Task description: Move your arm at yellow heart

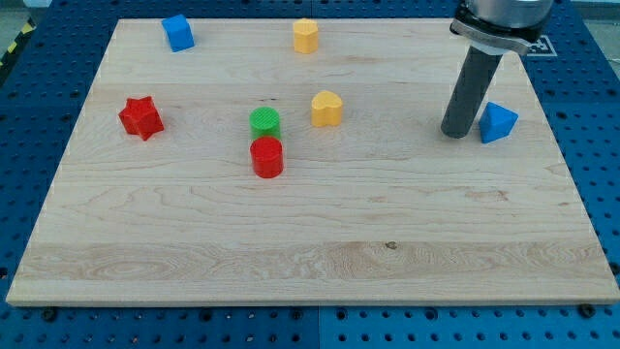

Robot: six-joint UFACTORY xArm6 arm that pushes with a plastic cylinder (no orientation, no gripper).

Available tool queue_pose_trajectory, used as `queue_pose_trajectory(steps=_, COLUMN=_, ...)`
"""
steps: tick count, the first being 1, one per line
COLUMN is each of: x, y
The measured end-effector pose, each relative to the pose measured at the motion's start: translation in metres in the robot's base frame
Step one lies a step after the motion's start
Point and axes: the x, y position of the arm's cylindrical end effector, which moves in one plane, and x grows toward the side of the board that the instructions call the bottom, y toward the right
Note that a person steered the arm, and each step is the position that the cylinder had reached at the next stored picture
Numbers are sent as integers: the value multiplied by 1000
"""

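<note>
The task is barely begun, judging by how things lie: my tip (pixel 456 133) stands near the counter's (pixel 320 281) right edge, well apart from the yellow heart (pixel 326 108), so the whole approach across the wood is left to do. The end effector here is only a straight dark rod with no jaws, so there is nothing to open or close and it grips nothing; its lower end rests on the counter just beside the blue triangular block (pixel 498 122), which lies on its right, very near or perhaps touching, I cannot tell which. The yellow heart sits near the middle of the counter, somewhat toward the top edge, to the left of my tip and slightly nearer the top edge than the tip is. No other block lies on the straight line between the two, so a plain slide leftward looks likely to reach it. Just to the heart's left and a little lower is the green round block (pixel 264 121), with the red cylinder (pixel 266 157) right below it; overshooting the heart could knock these. A second yellow block (pixel 306 35) lies by the top edge, a blue block (pixel 178 32) near the top-left corner, and a red star (pixel 140 117) toward the left edge.
</note>
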Motion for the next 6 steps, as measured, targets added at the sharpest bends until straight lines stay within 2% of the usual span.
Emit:
queue_pose_trajectory(steps=1, x=-3, y=-18)
queue_pose_trajectory(steps=3, x=-65, y=-89)
queue_pose_trajectory(steps=4, x=-79, y=-124)
queue_pose_trajectory(steps=6, x=-71, y=-144)
